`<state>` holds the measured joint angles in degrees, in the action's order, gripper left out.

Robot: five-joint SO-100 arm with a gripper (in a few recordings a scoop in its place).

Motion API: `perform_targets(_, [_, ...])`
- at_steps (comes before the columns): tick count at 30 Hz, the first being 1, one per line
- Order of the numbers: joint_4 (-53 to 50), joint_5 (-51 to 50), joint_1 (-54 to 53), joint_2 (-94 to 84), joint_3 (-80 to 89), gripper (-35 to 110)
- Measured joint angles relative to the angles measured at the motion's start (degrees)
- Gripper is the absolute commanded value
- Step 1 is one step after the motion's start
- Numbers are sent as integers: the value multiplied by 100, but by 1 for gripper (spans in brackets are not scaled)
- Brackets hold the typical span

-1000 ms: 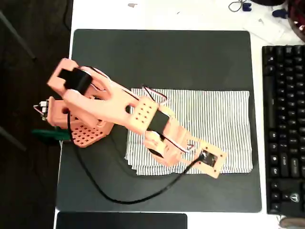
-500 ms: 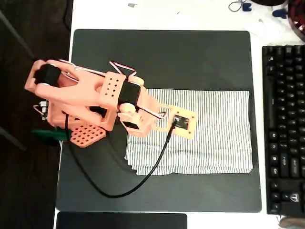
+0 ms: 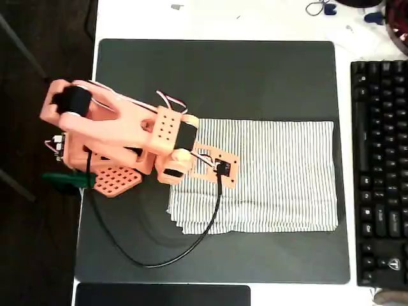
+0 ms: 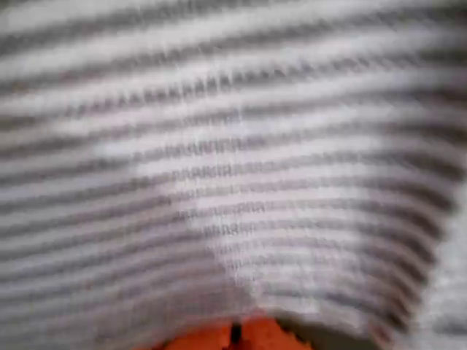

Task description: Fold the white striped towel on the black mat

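Observation:
The white striped towel (image 3: 280, 175) lies flat as a folded rectangle on the right half of the black mat (image 3: 210, 76), with its layered edges showing at the lower left corner. My orange arm reaches in from the left. My gripper (image 3: 222, 171) is low over the towel's left part, beneath the camera plate. In the wrist view the towel (image 4: 233, 160) is a blurred, very close field of stripes. The two orange fingertips (image 4: 211, 339) meet at the bottom edge with only a thin dark slit between them, and no cloth shows between them.
A black keyboard (image 3: 381, 172) runs along the mat's right edge. The arm's black cable (image 3: 159, 258) loops over the mat's lower left. Small clutter (image 3: 357, 19) sits on the white table at the top right. A dark slab (image 3: 162, 295) lies below the mat.
The arm has pulled back from the towel's lower right edge to its left part, swinging up and left. The towel has kept its shape and place.

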<state>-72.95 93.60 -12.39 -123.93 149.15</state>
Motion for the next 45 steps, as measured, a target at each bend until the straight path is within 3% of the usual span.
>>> perform_targets(9, [712,-264,9,694,-132,0])
perform_targets(31, [220,-756,598,1380,-1714,0])
perform_targets(40, [-1160,-703,598,-176,-1626,0])
perform_targets(45, [-1239,-677,888,-1556,-993,0])
